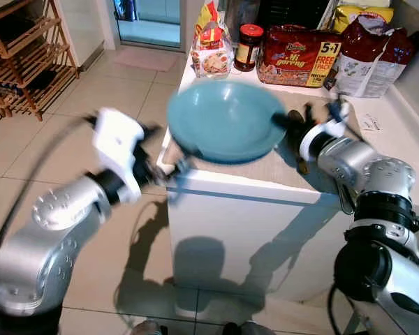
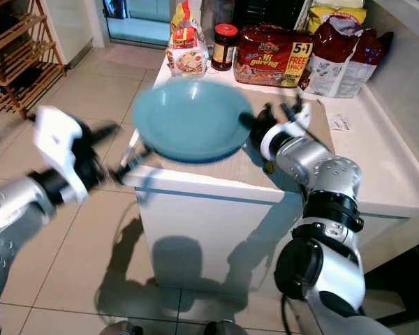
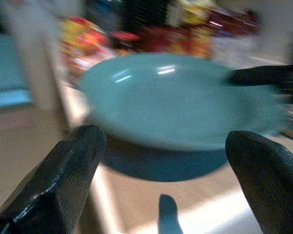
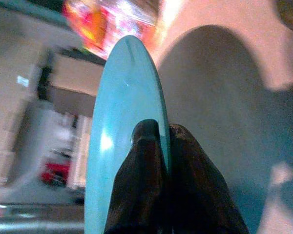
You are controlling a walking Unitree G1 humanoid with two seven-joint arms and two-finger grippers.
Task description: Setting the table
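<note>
the left hand, nearest and blurred, hangs off the worktop edge with fingers apart. the right hand is clamped on the rim of the blue plate, held just above the worktop, probably mid-carry. next it needs a level lowering before release, clear of the noodle packs.

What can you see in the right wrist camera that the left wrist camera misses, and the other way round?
Right wrist alone: the plate seen edge-on, its rim pinched between the right gripper's two black fingers, with its shadow on the counter.

Left wrist alone: the plate's whole blue face, and the left gripper's fingers spread wide apart short of it, holding nothing.

Both: the same blue plate above the pale counter, with blurred red and yellow food packets behind.
</note>
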